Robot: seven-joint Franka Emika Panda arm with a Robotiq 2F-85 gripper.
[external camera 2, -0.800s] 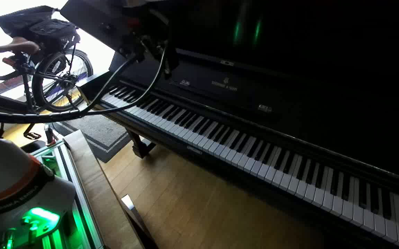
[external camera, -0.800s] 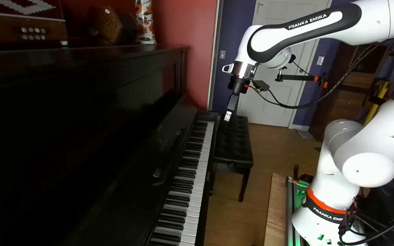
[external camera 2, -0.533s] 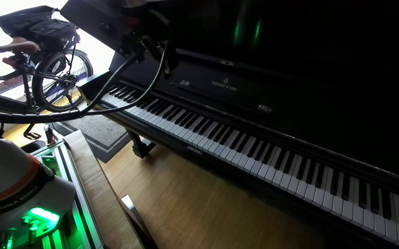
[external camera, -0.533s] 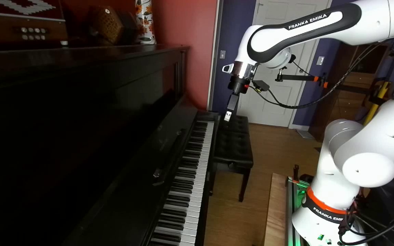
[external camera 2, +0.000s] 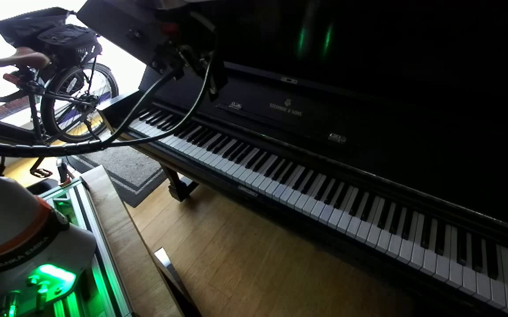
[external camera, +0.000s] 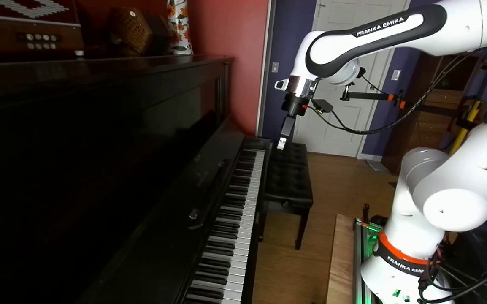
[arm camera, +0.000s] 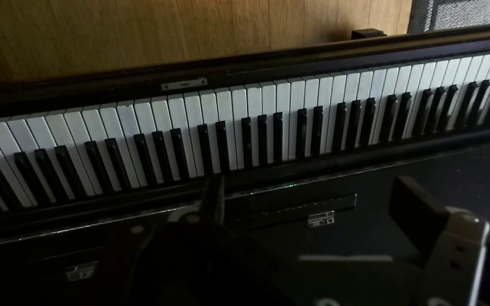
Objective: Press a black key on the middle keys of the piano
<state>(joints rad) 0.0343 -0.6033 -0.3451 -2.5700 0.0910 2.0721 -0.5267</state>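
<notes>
The piano (external camera: 112, 139) is glossy black and upright, and shows in both exterior views (external camera 2: 390, 119). Its middle keys (external camera: 245, 228) are white with narrow raised black keys between them, and show in both exterior views (external camera 2: 258, 178). In the wrist view the middle keys (arm camera: 224, 106) run across the picture beyond the fingertips. My gripper (external camera: 282, 143) hangs above and apart from the keyboard, pointing down. In the wrist view the gripper (arm camera: 308, 195) has its two dark fingers wide apart with nothing between them. In an exterior view cables and the dark wrist hide part of the keyboard's far end.
A black tufted bench (external camera: 288, 181) stands beside the keyboard. An accordion (external camera: 28, 33) and a flowered vase (external camera: 179, 27) stand on the piano top. The robot's wooden stand (external camera 2: 122, 246) is in front of the piano. A bicycle (external camera 2: 78, 105) and a grey rug (external camera 2: 126, 167) lie beyond.
</notes>
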